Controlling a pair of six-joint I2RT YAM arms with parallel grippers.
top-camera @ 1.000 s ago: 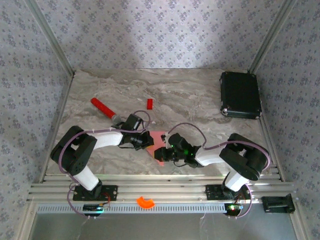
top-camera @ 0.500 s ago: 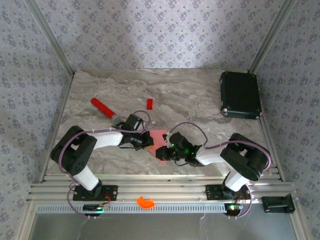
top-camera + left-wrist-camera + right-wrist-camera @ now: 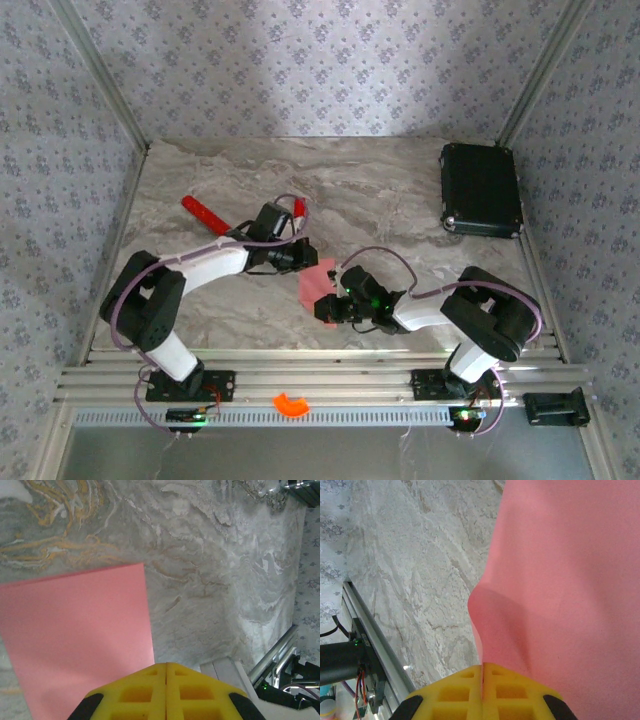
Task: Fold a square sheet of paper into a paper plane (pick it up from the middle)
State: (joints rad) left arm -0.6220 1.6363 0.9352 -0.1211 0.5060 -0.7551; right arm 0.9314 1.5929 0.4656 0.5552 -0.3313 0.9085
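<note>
Marble-veined worktop [image 3: 400,190] lies under both arms. The right pincer [image 3: 482,667] is clamped shut on an edge of the square sheet of paper [image 3: 570,580], probably lifting it to turn a fold; the pink sheet bulges just off the tips. The left pincer [image 3: 166,666] is closed too, by the sheet's edge and seemingly empty. From above, the arms cover much of the paper, so any crease is hard to make out.

The square sheet of paper [image 3: 313,284] is lying on the bench [image 3: 400,190] between my left end effector [image 3: 307,262] and right end effector [image 3: 326,308].
</note>
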